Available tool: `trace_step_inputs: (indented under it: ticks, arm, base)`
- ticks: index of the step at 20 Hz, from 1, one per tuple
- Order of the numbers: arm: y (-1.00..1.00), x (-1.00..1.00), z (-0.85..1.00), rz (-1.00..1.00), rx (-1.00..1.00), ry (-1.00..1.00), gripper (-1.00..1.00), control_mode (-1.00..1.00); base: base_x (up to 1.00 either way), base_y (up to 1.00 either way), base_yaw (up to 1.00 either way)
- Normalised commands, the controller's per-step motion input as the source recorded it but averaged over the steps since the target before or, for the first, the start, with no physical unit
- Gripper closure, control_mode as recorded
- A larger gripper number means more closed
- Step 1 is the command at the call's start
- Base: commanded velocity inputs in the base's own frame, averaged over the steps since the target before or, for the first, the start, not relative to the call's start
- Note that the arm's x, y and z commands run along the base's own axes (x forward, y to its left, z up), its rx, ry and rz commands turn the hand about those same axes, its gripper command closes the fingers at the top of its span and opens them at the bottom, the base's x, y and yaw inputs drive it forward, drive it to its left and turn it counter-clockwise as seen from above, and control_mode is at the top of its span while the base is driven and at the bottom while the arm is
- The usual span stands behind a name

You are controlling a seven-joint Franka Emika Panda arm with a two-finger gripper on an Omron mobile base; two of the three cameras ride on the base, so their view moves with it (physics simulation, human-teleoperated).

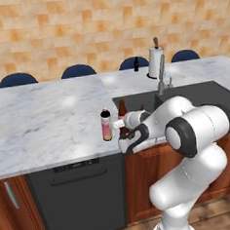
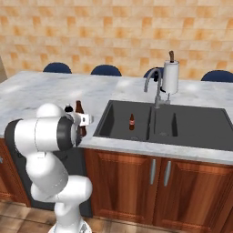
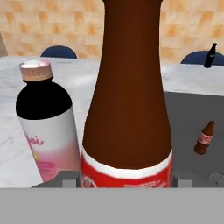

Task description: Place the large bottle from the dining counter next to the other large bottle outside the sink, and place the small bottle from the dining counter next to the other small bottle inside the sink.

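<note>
Step in hand: setting the brown glass bottle with the long narrow neck and red label (image 3: pixel 127 100) down beside the pale pink bottle with light label and dark shoulder (image 1: pixel 106 125), on the white grey-veined marble counter (image 1: pixel 44 117) just left of the dark grey rectangular sink (image 2: pixel 182 125).

Gripper (image 1: pixel 122 132): pinching the brown bottle low, at the red label. Brown bottle upright, just beside the pink one; from these views I cannot tell whether its base rests on the counter.

To do it well, I judge:
- lower straight down, no tilt;
- keep a small gap so the pink bottle is not knocked;
- stay clear of the sink rim;
- let go only once seated, then back away level.

Small brown red-labelled bottle (image 2: pixel 132 122) stands inside the sink. Tiny black bottle (image 1: pixel 136 63) stands on the far counter, near the paper-towel roll (image 1: pixel 156 61).
</note>
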Motion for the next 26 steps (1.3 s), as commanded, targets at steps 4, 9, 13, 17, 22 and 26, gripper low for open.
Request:
trace_step_inputs:
  ticks: [4,9,13,17,22,26]
  arm:
    - [0.00,0.04,-0.30,0.00,0.00,-0.01,1.00,-1.00]
    - [0.00,0.13,-0.37,0.00,0.00,0.00,1.00,-1.00]
    - [0.00,0.18,-0.28,0.00,0.00,0.00,1.00,-1.00]
    - [0.00,0.28,-0.03,0.00,0.03,-0.03,1.00,-1.00]
    - [0.00,0.31,-0.11,0.00,0.03,-0.01,1.00,-1.00]
    - [0.00,0.15,-0.45,0.00,0.00,0.00,1.00,-1.00]
  base:
    - [0.00,0.00,0.00]
    - [0.00,0.00,0.00]
    - [0.00,0.00,0.00]
    - [0.00,0.00,0.00]
    - [0.00,0.00,0.00]
    - [0.00,0.00,0.00]
